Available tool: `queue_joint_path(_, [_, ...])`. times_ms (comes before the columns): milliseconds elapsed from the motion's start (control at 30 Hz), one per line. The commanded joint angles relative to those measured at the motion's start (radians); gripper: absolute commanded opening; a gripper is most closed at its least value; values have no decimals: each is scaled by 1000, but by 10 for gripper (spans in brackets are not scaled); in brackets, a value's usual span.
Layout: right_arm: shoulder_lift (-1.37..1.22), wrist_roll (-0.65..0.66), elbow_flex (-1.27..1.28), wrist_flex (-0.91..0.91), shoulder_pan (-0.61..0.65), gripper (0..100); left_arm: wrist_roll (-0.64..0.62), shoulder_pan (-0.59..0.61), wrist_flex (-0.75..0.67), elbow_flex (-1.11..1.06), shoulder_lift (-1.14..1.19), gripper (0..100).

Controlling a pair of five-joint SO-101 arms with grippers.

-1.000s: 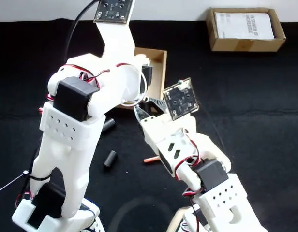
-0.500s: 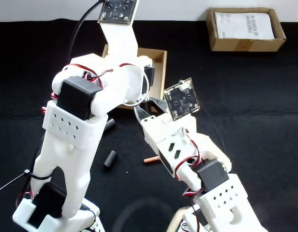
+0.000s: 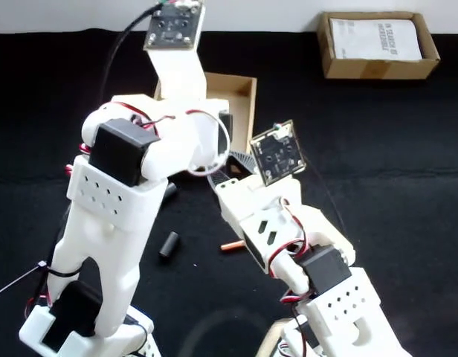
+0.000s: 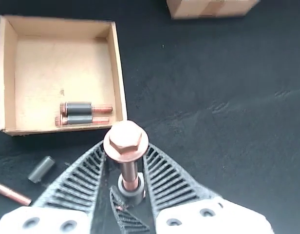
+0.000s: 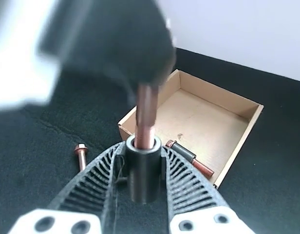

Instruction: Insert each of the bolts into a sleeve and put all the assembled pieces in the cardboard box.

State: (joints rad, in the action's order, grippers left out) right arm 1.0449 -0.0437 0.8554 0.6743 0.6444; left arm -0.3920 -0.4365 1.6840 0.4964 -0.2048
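Bolt [image 4: 126,139] sits pinched by its shank between the ribbed fingers [image 4: 86,175] of the left gripper [image 4: 125,156], hex head toward the wrist camera. In the right wrist view we see the right gripper [image 5: 143,151] with its fingers clamped on both sides of an upright sleeve [image 5: 144,175]. The bolt shank enters the sleeve's open top; we cannot tell how deep it goes.

Both grippers meet above the black table [image 3: 378,186], just beside the near corner of the box [image 4: 118,73]. In the box we count two assembled pieces [image 4: 84,108], lying side by side against the near wall.

On the table, near the box, we find two loose sleeves [image 3: 169,244] and one loose bolt [image 3: 231,245], close together but apart. All lie between the two arm bases in the high view.

A second box [image 3: 378,71] holding a printed sheet stands well apart at the far edge of the table.
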Motion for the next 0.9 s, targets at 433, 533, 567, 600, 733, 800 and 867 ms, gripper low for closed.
queue_joint_path(433, [1,2,-74,-15,-18,6,89,-47,74,-51,-166,328])
queue_joint_path(533, [1,2,-74,-15,-33,6,112,-48,71,-127,-236,355])
queue_joint_path(567, [1,2,-74,-15,-41,6,129,-45,71,-151,-257,347])
queue_joint_path(600, [1,2,-74,-15,-47,6,141,-44,71,-174,-278,336])
queue_joint_path(733, [-2,2,-74,-15,-71,6,169,-5,71,-229,-378,287])
queue_joint_path(800, [-7,2,-74,-15,-85,6,187,19,69,-248,-429,263])
queue_joint_path(867, [-12,17,-87,-15,-96,6,207,58,71,-274,-476,232])
